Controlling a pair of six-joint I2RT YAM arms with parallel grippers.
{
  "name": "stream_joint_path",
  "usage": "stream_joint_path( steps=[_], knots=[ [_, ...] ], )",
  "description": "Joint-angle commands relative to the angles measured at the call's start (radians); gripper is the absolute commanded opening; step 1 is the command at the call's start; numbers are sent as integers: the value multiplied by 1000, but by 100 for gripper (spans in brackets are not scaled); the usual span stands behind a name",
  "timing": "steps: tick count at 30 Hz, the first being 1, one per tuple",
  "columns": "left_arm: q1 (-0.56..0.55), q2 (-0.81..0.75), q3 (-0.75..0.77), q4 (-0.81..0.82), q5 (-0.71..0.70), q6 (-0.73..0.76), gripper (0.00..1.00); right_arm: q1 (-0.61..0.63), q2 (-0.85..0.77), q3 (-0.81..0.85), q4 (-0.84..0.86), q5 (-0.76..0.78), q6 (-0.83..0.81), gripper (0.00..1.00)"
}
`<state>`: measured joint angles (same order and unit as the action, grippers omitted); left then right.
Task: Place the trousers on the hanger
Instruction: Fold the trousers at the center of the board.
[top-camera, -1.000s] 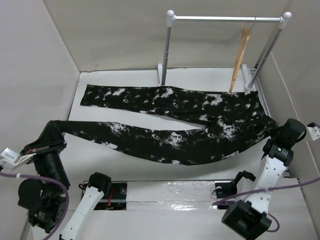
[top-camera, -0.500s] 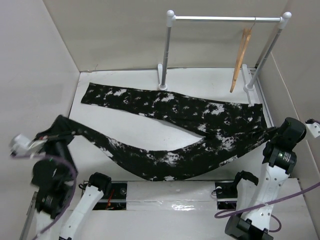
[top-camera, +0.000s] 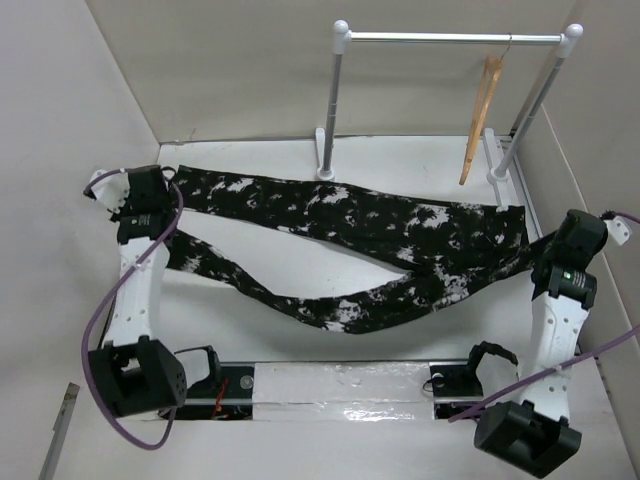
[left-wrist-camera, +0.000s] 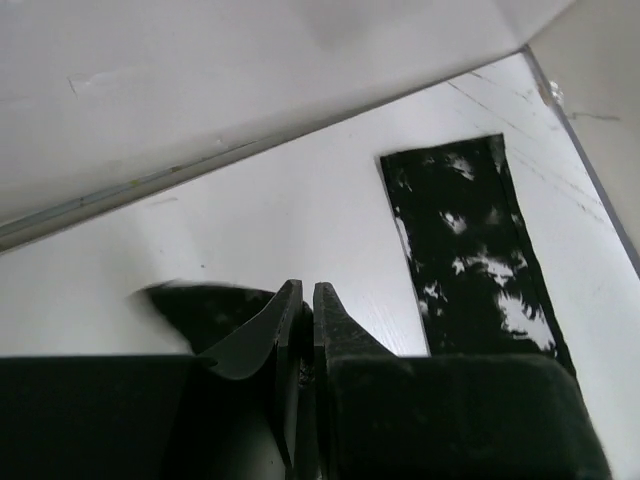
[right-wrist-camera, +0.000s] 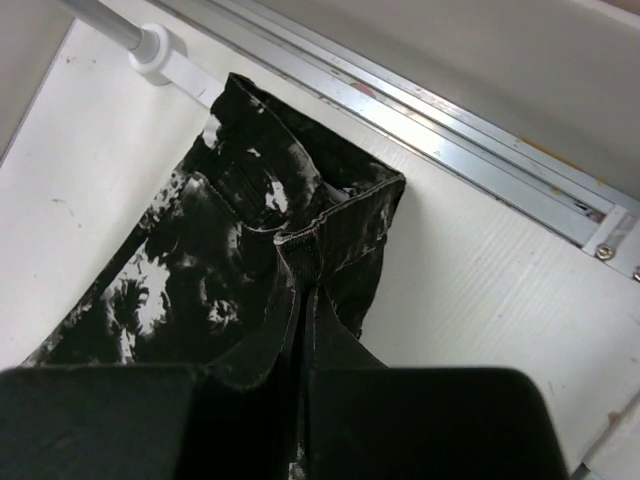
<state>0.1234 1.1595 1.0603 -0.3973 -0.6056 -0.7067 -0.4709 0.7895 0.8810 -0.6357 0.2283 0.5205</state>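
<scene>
On the left of the table (top-camera: 270, 250), pinching the left gripper (left-wrist-camera: 307, 295) shut on the near-leg cuff of the trousers (top-camera: 380, 235) and carrying it far-ward: now just beside the other cuff, vs. high over the table's left middle 1 s ago. Opp. side, clamping the right gripper (right-wrist-camera: 303, 300) tight on the waistband, so prob. folding leg onto leg as prep for draping, w/ the hanger (top-camera: 478, 120) hanging untouched on the rack (top-camera: 450, 38), apart from the fabric. Finding no brand, label or legible writing anywhere.

Trousers (top-camera: 380, 222) across table (top-camera: 290, 262), legs splayed; hanger (top-camera: 478, 125) hung on rail (top-camera: 450, 38).
</scene>
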Motion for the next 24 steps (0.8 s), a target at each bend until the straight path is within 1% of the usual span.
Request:
stream_joint_path(
  steps=[1,2,3,5,7,8,9,11,13,15,17,21,24],
  knots=[
    [98,74,101,-58,56,-80,0,38,62,87,137,29,0,0],
    [142,115,107,-67,99,-98,0,38,80,99,136,46,3,0],
    [163,136,128,-83,98,-103,0,38,121,108,137,46,4,0],
    [163,214,183,-126,52,-116,0,38,160,124,158,34,25,0],
    [163,258,292,-166,9,-106,0,38,221,127,186,14,67,0],
    [163,290,329,-170,4,-99,0,38,241,121,200,-7,82,0],
    [163,304,399,-172,6,-87,0,29,275,115,233,-18,110,0],
    [163,334,460,-161,16,-71,0,29,301,115,252,-33,119,0],
    [173,365,535,-153,20,-54,0,29,327,130,292,-26,128,0],
    [173,430,588,-160,-14,-30,0,29,350,151,303,-6,141,0],
    [173,485,615,-166,-36,-20,0,29,397,179,298,17,142,0],
    [173,566,690,-169,-31,3,0,29,502,240,304,42,124,0],
    [173,603,714,-175,-54,10,0,29,574,300,266,65,121,0]
  ],
)
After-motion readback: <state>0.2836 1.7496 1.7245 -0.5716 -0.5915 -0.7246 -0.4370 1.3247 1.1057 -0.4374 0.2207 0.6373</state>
